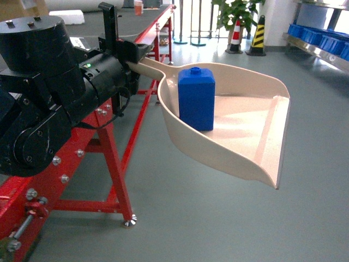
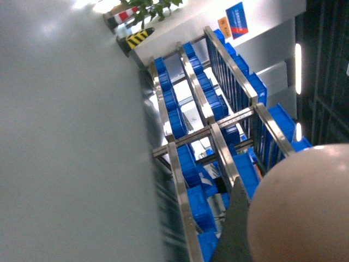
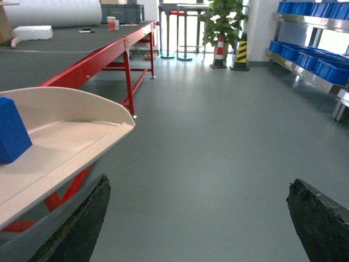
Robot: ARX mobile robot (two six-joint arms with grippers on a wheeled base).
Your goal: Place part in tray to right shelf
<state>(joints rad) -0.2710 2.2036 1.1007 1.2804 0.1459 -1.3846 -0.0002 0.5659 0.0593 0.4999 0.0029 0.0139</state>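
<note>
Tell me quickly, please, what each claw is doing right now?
Left claw: closed on the tray handle, with the blue part standing in the tray.
Right claw: open, holding nothing.

Blue part upright in tray (airborne)

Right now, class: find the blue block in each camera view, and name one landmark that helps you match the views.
Head: the blue block stands upright in the beige scoop, centre.
Left wrist: not in view.
Right wrist: the block's corner shows at the left edge, on the scoop.
Shared landmark: the yellow-black striped cone appears in all three.
</note>
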